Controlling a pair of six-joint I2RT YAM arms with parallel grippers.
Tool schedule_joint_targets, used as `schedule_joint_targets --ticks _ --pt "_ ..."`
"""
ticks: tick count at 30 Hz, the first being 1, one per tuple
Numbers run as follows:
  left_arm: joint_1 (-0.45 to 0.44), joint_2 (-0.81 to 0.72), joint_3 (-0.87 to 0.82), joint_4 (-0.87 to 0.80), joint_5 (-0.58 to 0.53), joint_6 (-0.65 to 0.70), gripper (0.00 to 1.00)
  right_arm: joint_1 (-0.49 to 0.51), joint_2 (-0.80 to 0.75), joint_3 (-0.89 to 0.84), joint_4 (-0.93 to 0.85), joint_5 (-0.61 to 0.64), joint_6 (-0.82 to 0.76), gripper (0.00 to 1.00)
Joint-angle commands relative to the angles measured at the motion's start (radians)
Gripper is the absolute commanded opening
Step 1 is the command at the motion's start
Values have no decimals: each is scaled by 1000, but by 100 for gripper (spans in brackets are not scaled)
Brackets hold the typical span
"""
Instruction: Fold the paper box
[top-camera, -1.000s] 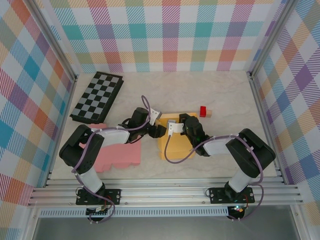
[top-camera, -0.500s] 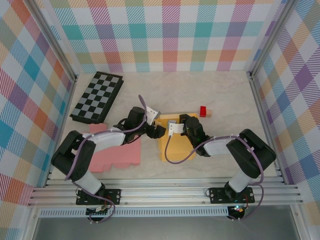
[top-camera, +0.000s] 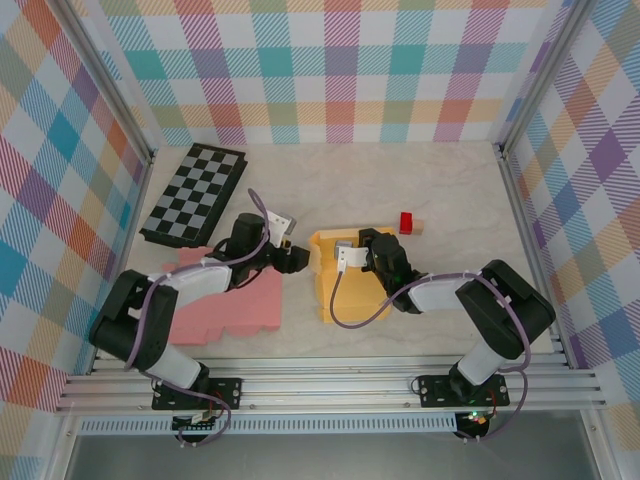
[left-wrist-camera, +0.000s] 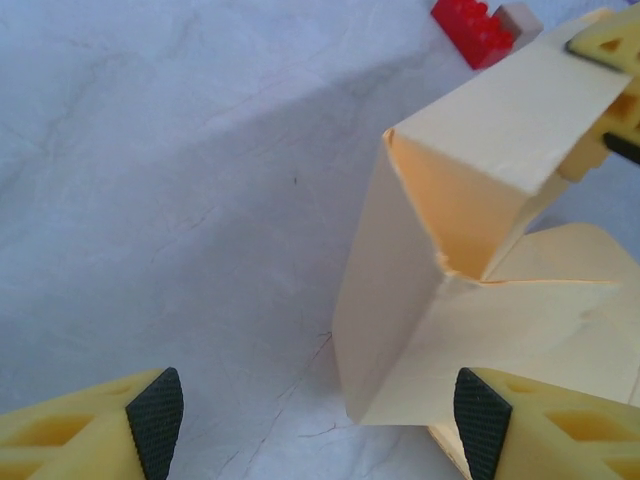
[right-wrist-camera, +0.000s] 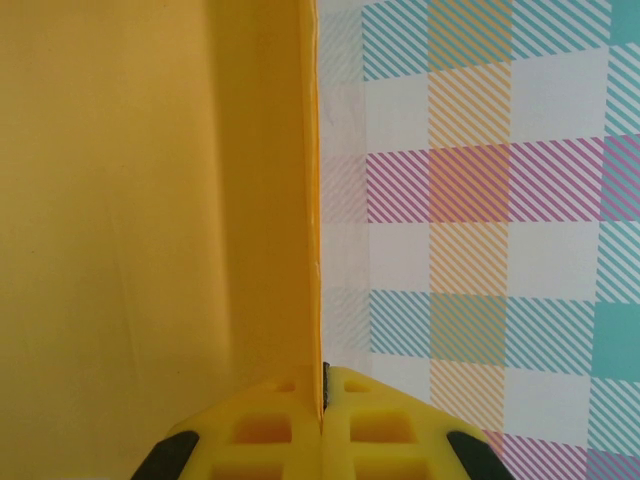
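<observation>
1. The yellow paper box (top-camera: 352, 292) is sitting half-formed at the centre of the tabletop (top-camera: 450, 190). A wall is standing up at its 12 o'clock end, and the other panels are lying flat toward 6 o'clock.
2. The right gripper (right-wrist-camera: 322, 400) is pinching that upright wall. Its jaws are pressing flat together on the thin yellow edge, which in the right wrist view is running straight toward 12 o'clock.
3. The left gripper (top-camera: 292, 258) is hovering just beside the box, jaws spread wide and holding nothing. Its pads (left-wrist-camera: 155, 420) are framing bare tabletop and the box's raised corner.
4. Overhead, the box is lying at 3 o'clock from the left jaws. With the right arm bracing the wall, the left looks the freer one to take the next flap.
5. The box's long axis appears to be running from 12 to 6 o'clock, its raised corner facing 9 o'clock toward the left jaws.
6. A chessboard (top-camera: 195, 195) at 10 o'clock, a pink sheet (top-camera: 245, 310) at 8 o'clock and a red block (top-camera: 407, 221) at 1 o'clock are lying around the box.
</observation>
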Motion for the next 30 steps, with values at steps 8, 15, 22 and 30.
schedule_joint_targets --ticks 8,15,22,30 --pt "3 129 106 31 133 -11 73 6 -25 -4 -17 -26 33 0" --pt "-44 152 145 34 159 -15 73 6 -27 -5 -23 -27 36 0" --pt "-65 199 176 23 145 -8 72 6 -29 -4 -21 -32 38 0" --pt "-80 222 224 1 128 -1 69 6 -33 -5 -24 -36 41 0"
